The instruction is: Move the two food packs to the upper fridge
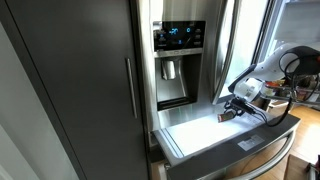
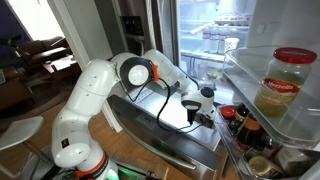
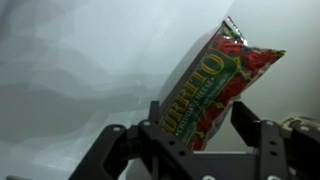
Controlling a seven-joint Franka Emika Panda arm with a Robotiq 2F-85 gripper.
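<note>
Right now, in the wrist view, the gripper (image 3: 197, 125) is opening, with one food pack (image 3: 215, 80) betw. its two dark fingers (image 3: 247, 128). The pack is red w/ yellow lettering and crinkly foil. It's tilted, top corner leaning to the upper right, lower end down betw. the fingers. Behind it there's only a pale, blurry white surface.

In an exterior view the gripper (image 1: 231, 112) hangs over the pulled-out drawer (image 1: 195, 135), above the right part of its bright white floor. The pack looks small and red-brown there. The upper fridge (image 1: 215, 60) rises above the drawer, w/ its dispenser panel (image 1: 178, 36) lit blue at the top.

In an exterior view the white arm (image 2: 90, 100) reaches from lower left toward the drawer. The gripper (image 2: 203, 116) sits low, below the lit white shelves of the upper fridge (image 2: 215, 30), which stands open. A door bin at right holds a jar (image 2: 280, 85) w/ a red lid. The pack is betw. the gripper's fingers, over the drawer and outside the fridge shelves.
</note>
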